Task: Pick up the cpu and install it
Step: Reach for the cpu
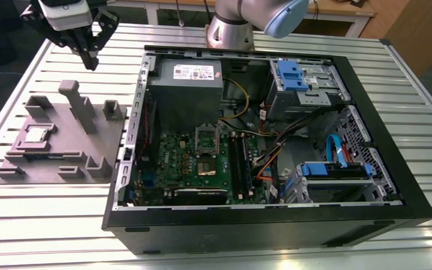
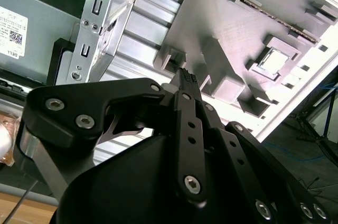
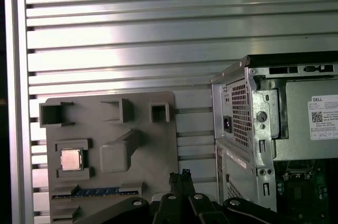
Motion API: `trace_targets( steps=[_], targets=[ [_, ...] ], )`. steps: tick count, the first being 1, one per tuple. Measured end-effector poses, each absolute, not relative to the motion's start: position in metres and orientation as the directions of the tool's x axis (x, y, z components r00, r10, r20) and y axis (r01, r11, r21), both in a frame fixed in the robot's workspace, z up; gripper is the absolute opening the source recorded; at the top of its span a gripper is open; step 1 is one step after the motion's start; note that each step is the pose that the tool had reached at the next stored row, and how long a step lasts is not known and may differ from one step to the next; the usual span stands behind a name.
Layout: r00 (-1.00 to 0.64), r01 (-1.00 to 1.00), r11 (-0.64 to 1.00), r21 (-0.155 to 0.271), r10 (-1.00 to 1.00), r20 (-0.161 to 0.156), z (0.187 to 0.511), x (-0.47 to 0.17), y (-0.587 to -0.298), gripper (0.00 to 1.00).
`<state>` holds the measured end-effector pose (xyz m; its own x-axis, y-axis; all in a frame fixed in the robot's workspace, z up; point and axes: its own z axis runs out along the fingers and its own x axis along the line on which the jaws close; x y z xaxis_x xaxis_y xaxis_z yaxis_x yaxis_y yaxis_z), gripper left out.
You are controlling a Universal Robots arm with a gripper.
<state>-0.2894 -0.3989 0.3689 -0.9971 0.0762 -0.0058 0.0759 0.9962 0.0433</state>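
Note:
The cpu (image 1: 36, 135), a small square chip with a shiny silver top, lies flat in a recess of a grey holder plate (image 1: 60, 164) at the exterior view's left. Both wrist views show the cpu (image 2: 273, 60) (image 3: 71, 159) on the holder plate (image 2: 211, 12) (image 3: 158, 145). My gripper (image 1: 92, 63) hangs high above the table, beyond the plate's far edge and well apart from the chip. Its black fingers (image 2: 185, 76) (image 3: 182, 177) are shut together with nothing between them. The open computer case (image 1: 396, 169) lies beside the plate, with the motherboard's socket frame (image 1: 206, 136) inside.
The holder plate carries tall grey posts (image 1: 77, 104) and a memory stick slot. Inside the case are a grey power supply (image 1: 186, 93), blue drive brackets (image 1: 291, 76) and loose cables (image 1: 276, 146). Everything rests on a slatted aluminium table (image 1: 51, 225). The arm's base (image 1: 231, 31) stands behind the case.

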Motion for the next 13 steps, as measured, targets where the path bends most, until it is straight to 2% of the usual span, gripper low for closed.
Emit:
trace_targets(
  steps=[13],
  targets=[
    [-0.997,0.076,0.996,0.043,0.076,-0.006,0.3689,-0.2923,-0.3989,0.10]
  ],
)
